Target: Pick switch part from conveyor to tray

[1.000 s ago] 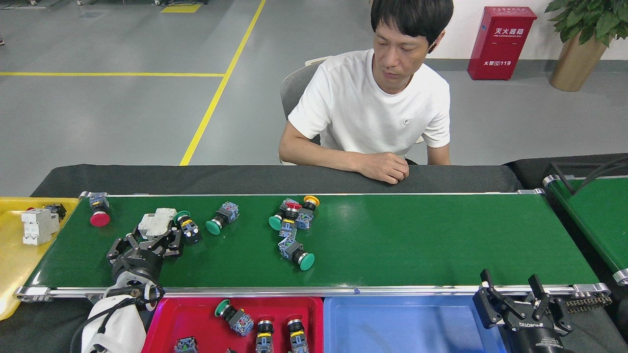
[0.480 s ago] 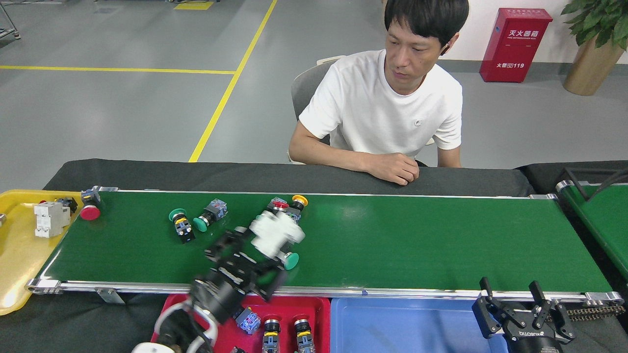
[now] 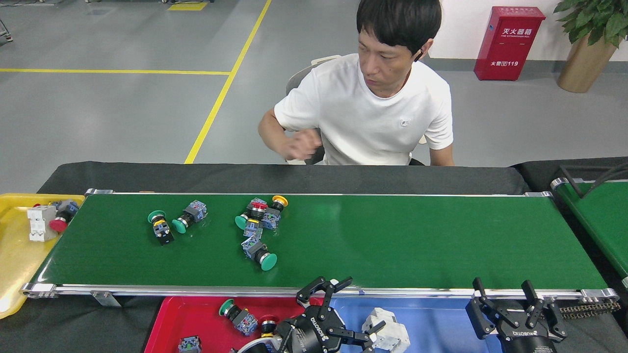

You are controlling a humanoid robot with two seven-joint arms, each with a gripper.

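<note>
The left jaws [image 3: 343, 314] stand spread over the blue tray [image 3: 441, 314] — the white part [image 3: 390, 336] lies just beside them, apparently released, off the conveyor [image 3: 392, 240]. The right jaws [image 3: 505, 299] hover apart, empty.

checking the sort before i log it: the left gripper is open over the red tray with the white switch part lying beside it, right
Not quite. The head view shows the left gripper open over the blue tray, not the red tray. The white switch part does lie beside it, in the blue tray.
</note>
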